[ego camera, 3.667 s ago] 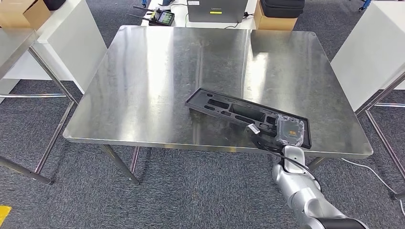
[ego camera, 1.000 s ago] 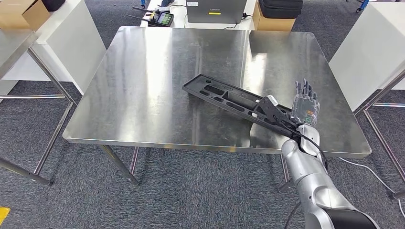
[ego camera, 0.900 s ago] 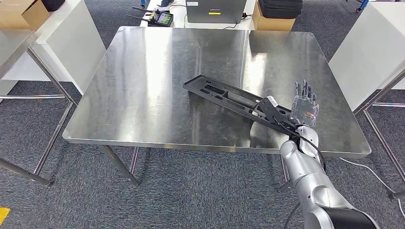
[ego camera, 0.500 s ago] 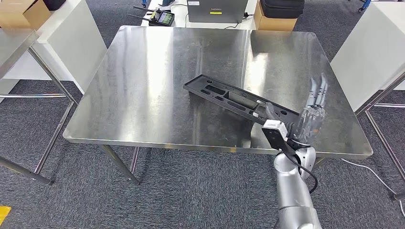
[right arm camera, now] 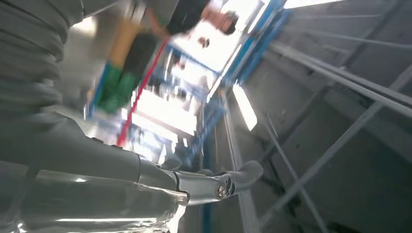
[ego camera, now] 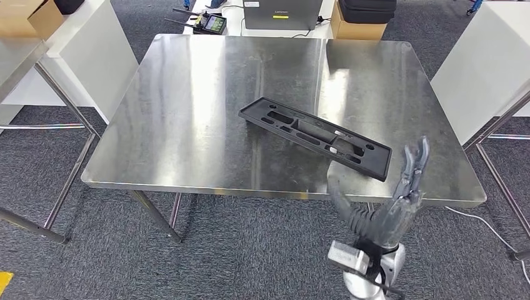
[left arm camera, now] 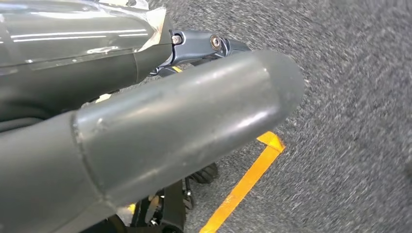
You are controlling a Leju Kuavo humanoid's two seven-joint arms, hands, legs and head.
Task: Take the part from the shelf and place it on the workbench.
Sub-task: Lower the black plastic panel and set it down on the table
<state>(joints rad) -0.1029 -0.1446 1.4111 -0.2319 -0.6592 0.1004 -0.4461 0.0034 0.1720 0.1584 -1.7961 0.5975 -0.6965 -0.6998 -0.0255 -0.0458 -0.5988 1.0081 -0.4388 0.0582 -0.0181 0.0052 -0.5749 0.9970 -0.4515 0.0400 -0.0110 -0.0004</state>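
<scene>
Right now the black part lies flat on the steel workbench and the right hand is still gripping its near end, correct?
Not quite. The black part does lie flat on the steel workbench, but the right hand grips nothing: the head view shows it apart from the part, fingers spread.

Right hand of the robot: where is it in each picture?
Head view: the right hand is near the bottom, fingers spread and holding nothing, just in front of the workbench.
Right wrist view: the right hand comes in from the left edge, with bright lights behind it.
Left wrist view: this one looks at the left hand and the floor instead.
Shared landmark: the grey carpet, seen in the head and left wrist views.
</scene>
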